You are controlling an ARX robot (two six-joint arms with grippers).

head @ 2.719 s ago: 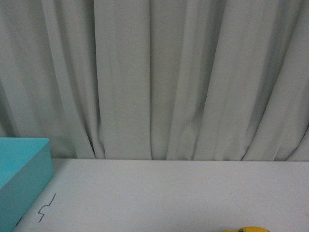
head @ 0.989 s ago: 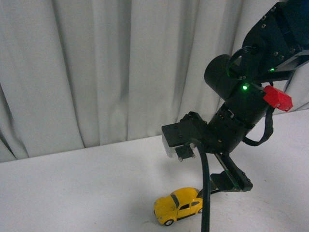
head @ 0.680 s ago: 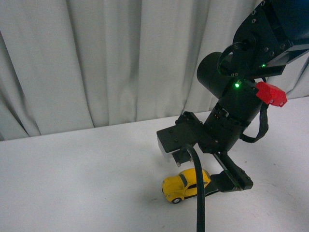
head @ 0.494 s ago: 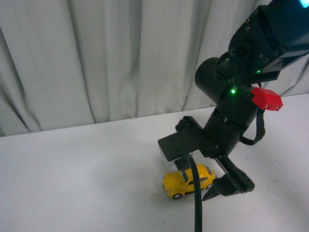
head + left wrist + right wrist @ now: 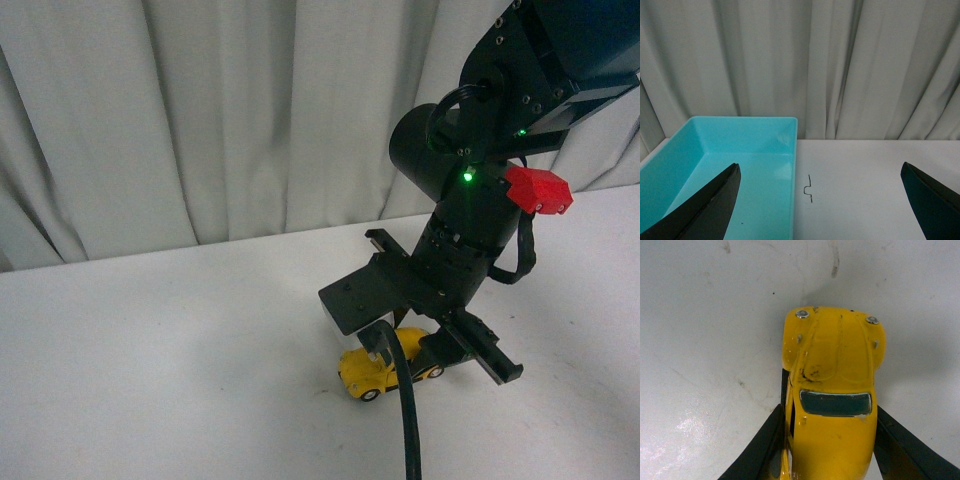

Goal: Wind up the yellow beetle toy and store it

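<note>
Out from the back edge of the desk (image 5: 150, 350), right claw (image 5: 405, 358) clamps the beetle (image 5: 830, 355), cable (image 5: 410, 430) crossing in front; left claw (image 5: 820, 167) gapes over the tray (image 5: 740, 120) rim.

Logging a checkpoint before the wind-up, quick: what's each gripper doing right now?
Left gripper: open, holding nothing.
Right gripper: closed on the yellow beetle toy, one finger against each side.

Looked like a robot lab test cell, plain white table (image 5: 150, 340) backed along its far edge by pale grey curtain (image 5: 200, 120), black robot arm (image 5: 470, 190) with lit green LEDs (image 5: 466, 177), dangling cable (image 5: 408, 420), turquoise bin (image 5: 740, 120) on the table, pen squiggle (image 5: 809, 188) just beside it.
</note>
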